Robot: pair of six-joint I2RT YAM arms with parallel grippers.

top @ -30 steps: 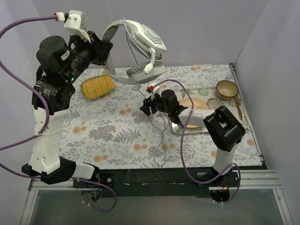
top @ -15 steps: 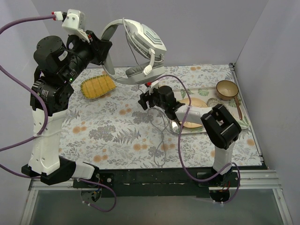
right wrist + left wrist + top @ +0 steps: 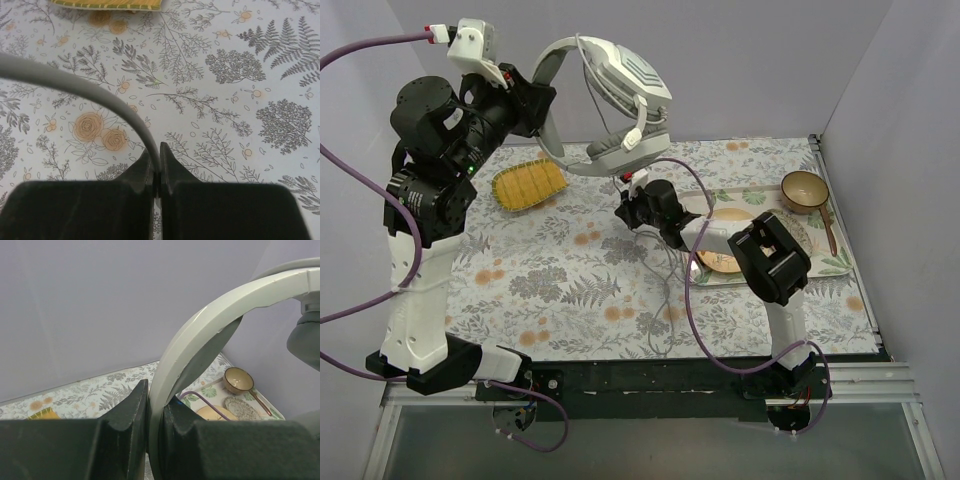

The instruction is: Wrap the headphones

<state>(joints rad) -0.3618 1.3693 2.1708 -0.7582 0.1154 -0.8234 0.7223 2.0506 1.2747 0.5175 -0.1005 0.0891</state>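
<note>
Left hand (image 3: 154, 407) clamped the headphones (image 3: 625, 75) by the headband (image 3: 200, 335) above the bench (image 3: 570, 290) (arch reaching rightward, earcups (image 3: 625, 150) at that end). Right hand (image 3: 156, 162) pinched the cord (image 3: 95, 90).

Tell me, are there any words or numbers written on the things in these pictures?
No words, numbers or signs can be read in any view.
The headphones: only grey lines on the earcup, no brand shows.
The cord: plain grey, no print.
The tablecloth: flowers and ferns, no letters.
The bowl and the yellow mat: no marks.
</note>
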